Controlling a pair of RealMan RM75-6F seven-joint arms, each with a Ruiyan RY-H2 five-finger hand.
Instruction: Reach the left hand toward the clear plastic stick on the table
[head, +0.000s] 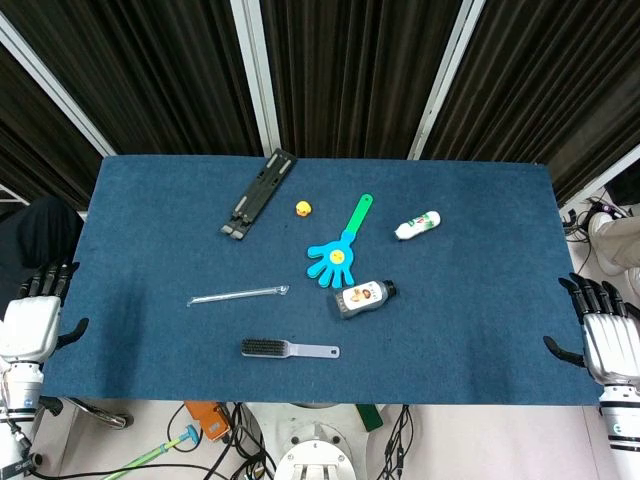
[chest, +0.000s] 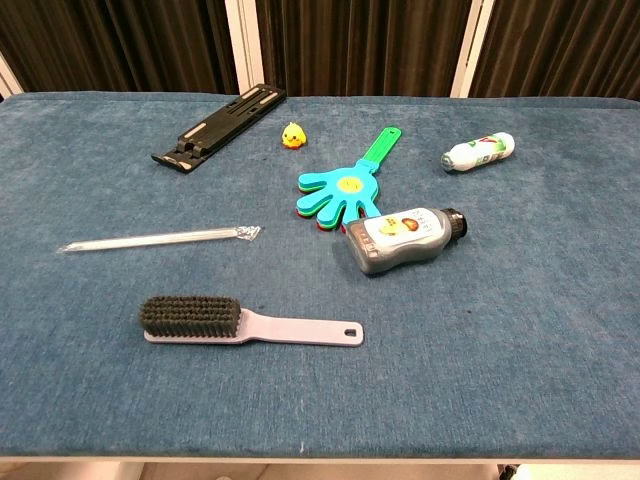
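The clear plastic stick (head: 238, 295) lies flat on the blue table, left of centre, running left to right; the chest view shows the stick (chest: 160, 239) too. My left hand (head: 33, 318) hangs off the table's left edge, fingers apart and holding nothing, well to the left of the stick. My right hand (head: 605, 335) sits off the right edge, fingers spread and empty. Neither hand appears in the chest view.
A grey brush (head: 288, 349) lies just in front of the stick. To the right are a dark bottle (head: 364, 298), a blue hand-shaped clapper (head: 342, 248) and a white bottle (head: 417, 226). A black folding stand (head: 258, 192) and a small yellow duck (head: 303, 209) sit further back.
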